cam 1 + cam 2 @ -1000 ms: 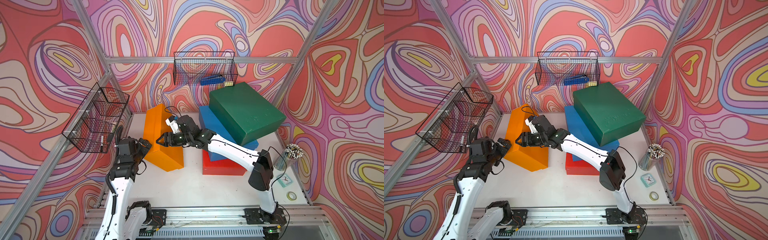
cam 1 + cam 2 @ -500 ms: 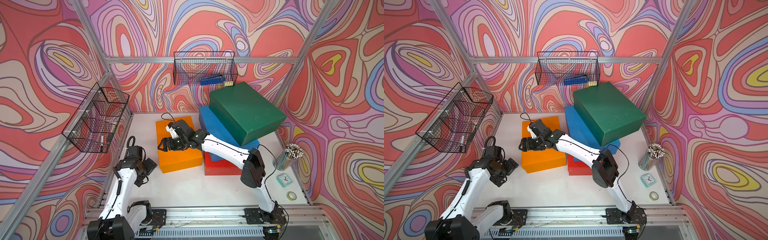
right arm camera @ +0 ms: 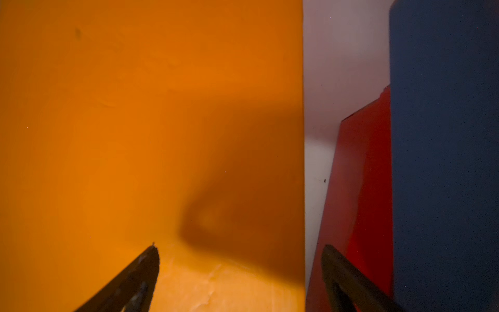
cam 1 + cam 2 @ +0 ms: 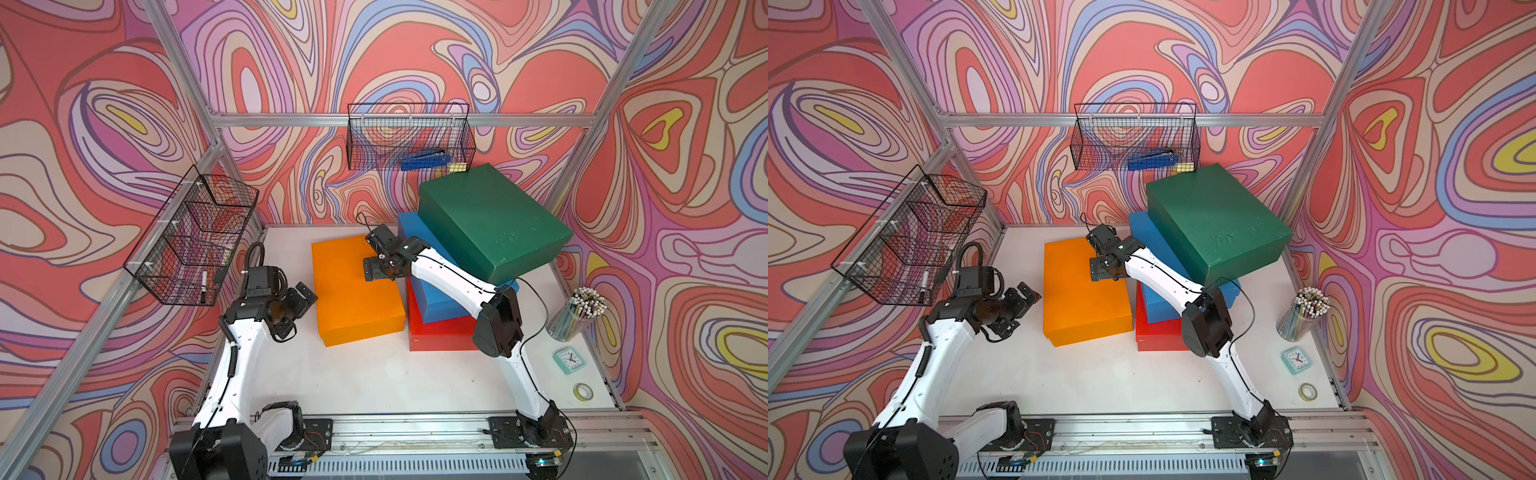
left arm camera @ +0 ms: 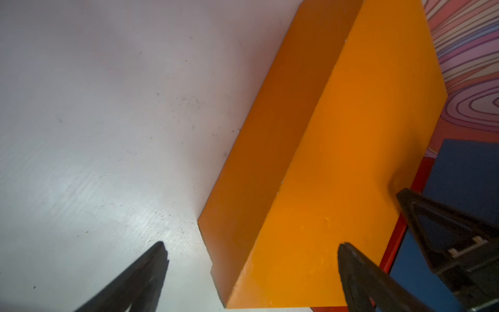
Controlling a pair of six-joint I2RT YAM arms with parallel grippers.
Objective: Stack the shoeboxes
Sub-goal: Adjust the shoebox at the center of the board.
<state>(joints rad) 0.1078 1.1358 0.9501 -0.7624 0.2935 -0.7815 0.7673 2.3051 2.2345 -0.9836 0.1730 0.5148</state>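
the orange box (image 4: 353,291) lies flat on the white table (image 4: 374,382), just beside the red box (image 4: 436,337). the red one carries the blue box (image 4: 444,309) and, on top and turned askew, the green box (image 4: 490,220). the right arm reaches forward with a bent elbow. the right gripper (image 4: 378,257) hangs over the far right part of the orange lid, jaws apart and empty. the left arm stands raised. the left gripper (image 4: 297,311) points toward the orange box's left side, jaws wide apart and holding nothing.
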